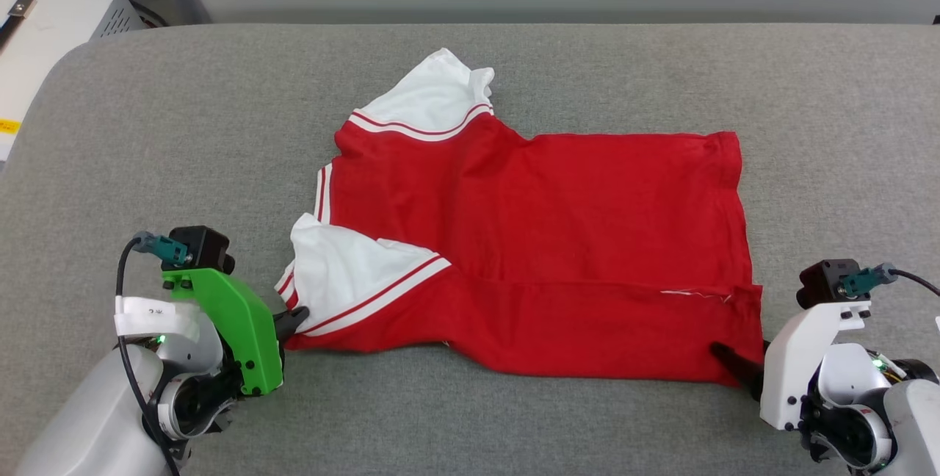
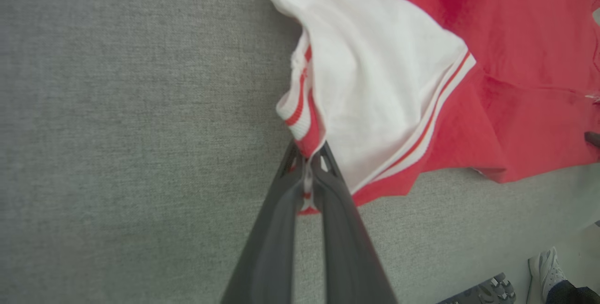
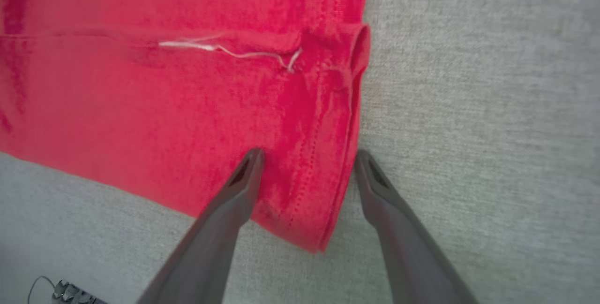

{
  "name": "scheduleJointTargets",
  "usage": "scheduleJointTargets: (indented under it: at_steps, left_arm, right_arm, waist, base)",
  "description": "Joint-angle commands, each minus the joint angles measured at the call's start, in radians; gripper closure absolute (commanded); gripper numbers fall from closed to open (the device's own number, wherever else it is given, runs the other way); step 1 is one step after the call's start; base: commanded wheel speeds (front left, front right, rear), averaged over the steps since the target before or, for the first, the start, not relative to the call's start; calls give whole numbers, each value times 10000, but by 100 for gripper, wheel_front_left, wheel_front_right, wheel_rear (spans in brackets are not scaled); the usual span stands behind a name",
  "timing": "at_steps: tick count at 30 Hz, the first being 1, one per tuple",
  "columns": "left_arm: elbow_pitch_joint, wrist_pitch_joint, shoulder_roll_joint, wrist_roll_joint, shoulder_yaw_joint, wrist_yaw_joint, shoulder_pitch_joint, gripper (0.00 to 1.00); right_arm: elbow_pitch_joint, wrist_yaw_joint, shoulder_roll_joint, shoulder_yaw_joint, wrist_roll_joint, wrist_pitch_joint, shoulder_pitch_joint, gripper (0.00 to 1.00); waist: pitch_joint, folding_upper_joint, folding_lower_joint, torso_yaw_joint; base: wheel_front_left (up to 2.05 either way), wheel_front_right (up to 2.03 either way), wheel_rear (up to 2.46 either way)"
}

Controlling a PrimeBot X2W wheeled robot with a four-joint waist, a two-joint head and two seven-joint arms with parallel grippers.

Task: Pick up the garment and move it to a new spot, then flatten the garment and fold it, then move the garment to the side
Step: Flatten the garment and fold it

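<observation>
1. Here, a red sports jersey of smooth, slightly shiny knit (image 1: 558, 241) lies spread mostly flat in the middle of the tabletop (image 1: 147, 131), a padded surface covered in coarse grey woven cloth with a rounded far-left corner.
2. Its two sleeves are white, each bordered by red-and-white striped trim. One points toward the far edge, and the other lies puckered at the jersey's near-left corner.
3. A long crease runs across the red body, parallel to the near edge. A loose white thread (image 3: 225, 49) trails along this crease close to the stitched hem.
4. The left gripper (image 2: 308, 154) sits at the jersey's near-left corner, its jaws pressed tight together on the ribbed striped cuff of the nearer sleeve. A sliver of that cloth shows squeezed between the two dark fingers.
5. The right gripper (image 3: 309, 154) is at the jersey's near-right corner, with its jaws spread wide and gripping nothing. They straddle the hem there, one finger over red cloth and the other over bare grey weave just beside the edge. I cannot tell whether the tips touch the fabric.
</observation>
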Motion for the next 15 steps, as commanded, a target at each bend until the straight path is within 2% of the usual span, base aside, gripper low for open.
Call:
scheduleJointTargets:
  at_steps: [1, 3, 4, 5, 6, 15]
  left_arm:
    - [-66, -83, 71, 154, 36, 62, 189, 100]
    - [-122, -74, 84, 153, 34, 110, 226, 100]
    - [-149, -73, 90, 155, 33, 122, 233, 100]
    - [-176, -75, 95, 157, 33, 131, 236, 100]
    - [-210, -102, 100, 166, 40, 135, 238, 100]
    - [-435, -392, 177, 192, 108, 119, 457, 100]
  right_arm:
    - [364, -76, 184, 157, -34, 367, 74, 0]
    - [610, -76, 347, 218, -3, 729, 75, 0]
    - [677, -76, 397, 247, -8, 848, 55, 16]
    - [692, -76, 447, 265, 1, 884, 16, 62]
    - [690, -76, 498, 258, 15, 870, -40, 100]
    - [-20, -76, 281, -146, 13, 378, -160, 100]
  waist:
    - [43, 0, 0, 48]
    - [78, 0, 0, 61]
    - [93, 0, 0, 64]
    - [110, 0, 0, 68]
    - [123, 0, 0, 68]
    - [-312, 0, 0, 128]
  base:
    - [0, 0, 0]
    - [0, 0, 0]
    - [0, 0, 0]
    - [0, 0, 0]
    - [0, 0, 0]
    - [0, 0, 0]
